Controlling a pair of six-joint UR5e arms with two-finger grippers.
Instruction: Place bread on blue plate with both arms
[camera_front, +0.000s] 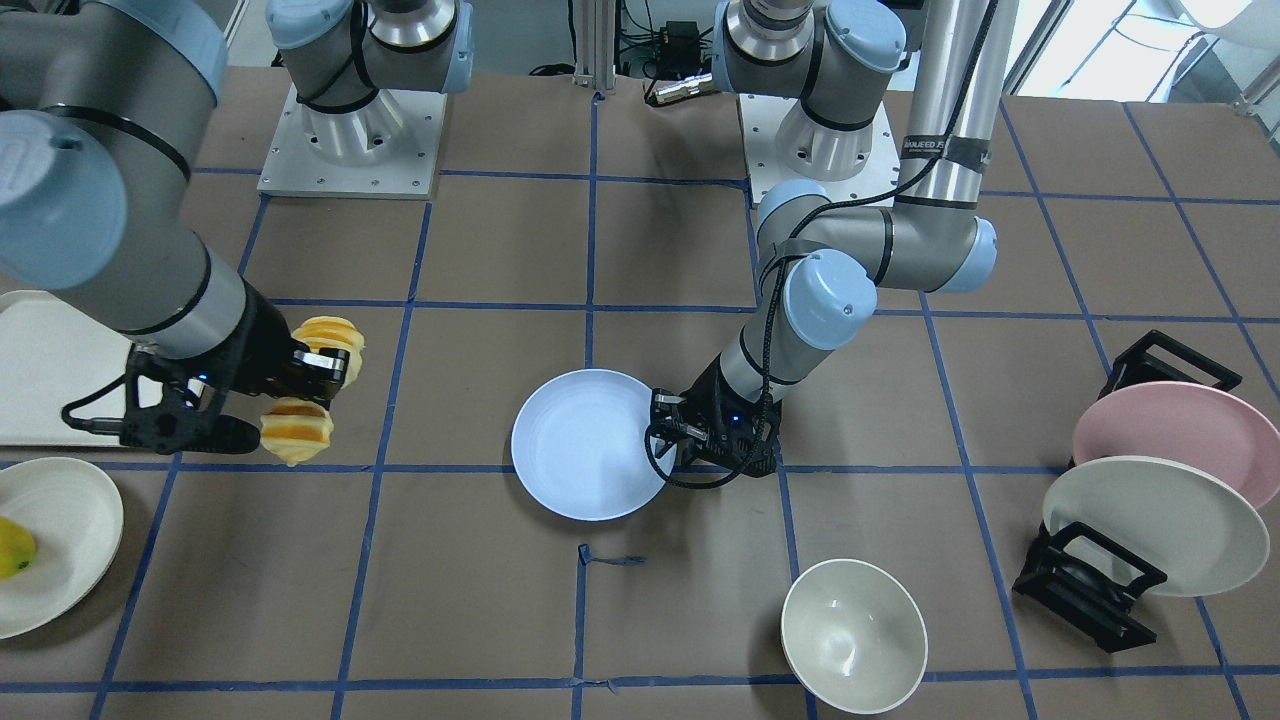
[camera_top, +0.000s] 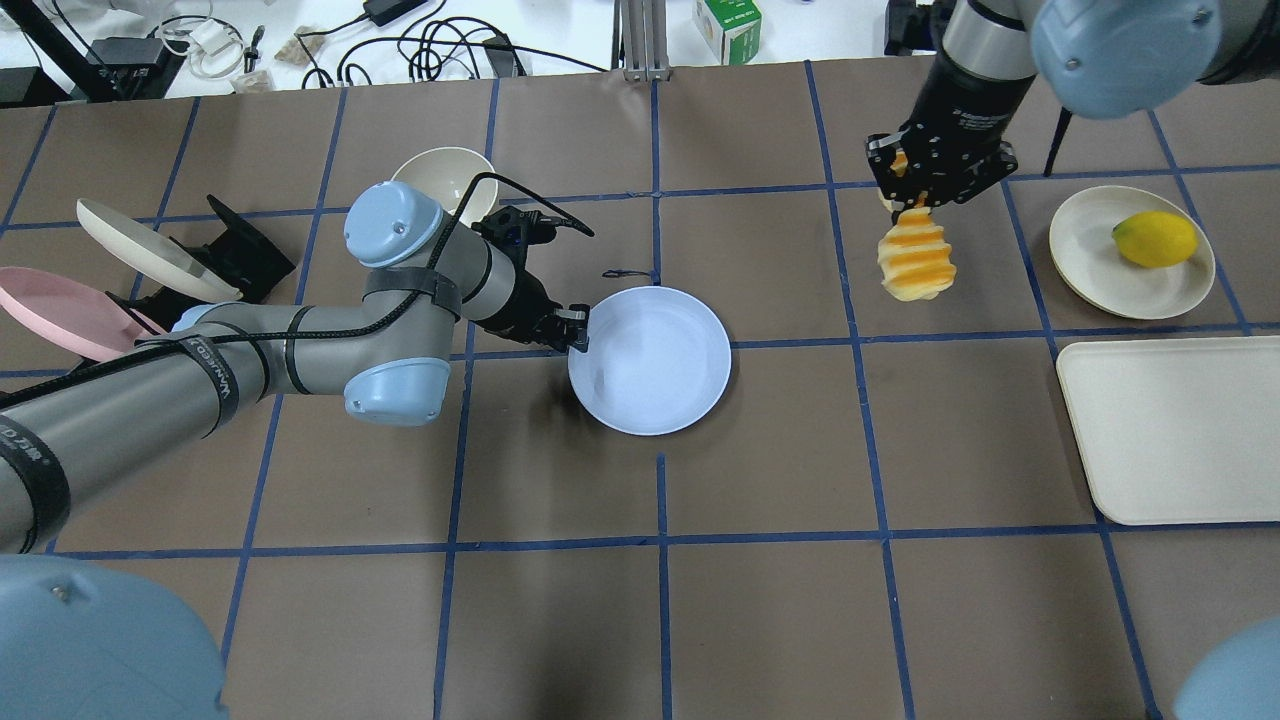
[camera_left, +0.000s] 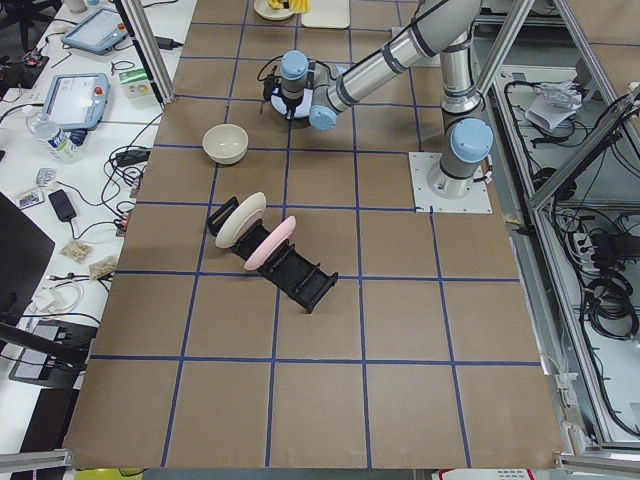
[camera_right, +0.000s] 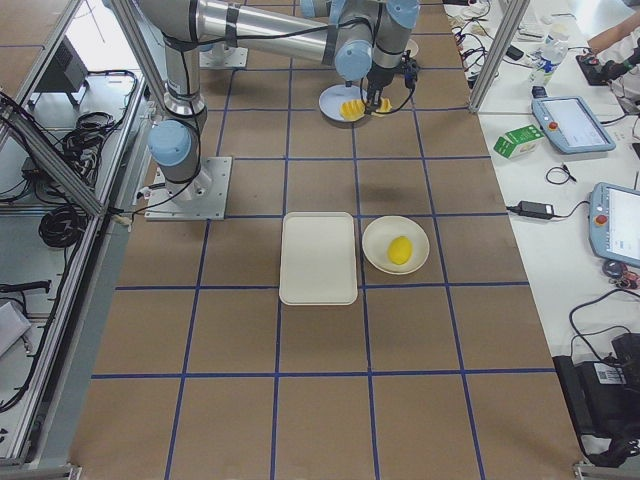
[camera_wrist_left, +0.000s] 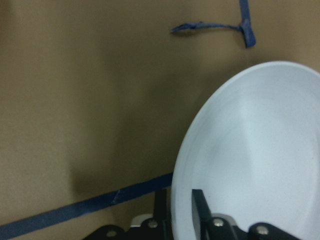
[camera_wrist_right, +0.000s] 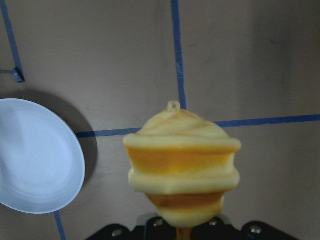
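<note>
The left gripper (camera_top: 578, 328) is closed narrowly on the rim of the blue plate (camera_top: 665, 370), with one finger (camera_wrist_left: 200, 212) inside the edge and the other outside it. The right gripper (camera_top: 915, 200) clamps the bread (camera_top: 914, 262) around its middle. The bread is held above the table (camera_top: 780, 450), well apart from the plate, on the plate's right.

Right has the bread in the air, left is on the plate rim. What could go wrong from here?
1. The right gripper pinches the bread on a narrow band, with slices hanging free on either side; it may sag or slip out during the carry.
2. The left gripper clamps the blue plate at one spot on its rim only, so the plate might tip or skid when the bread lands.
</note>
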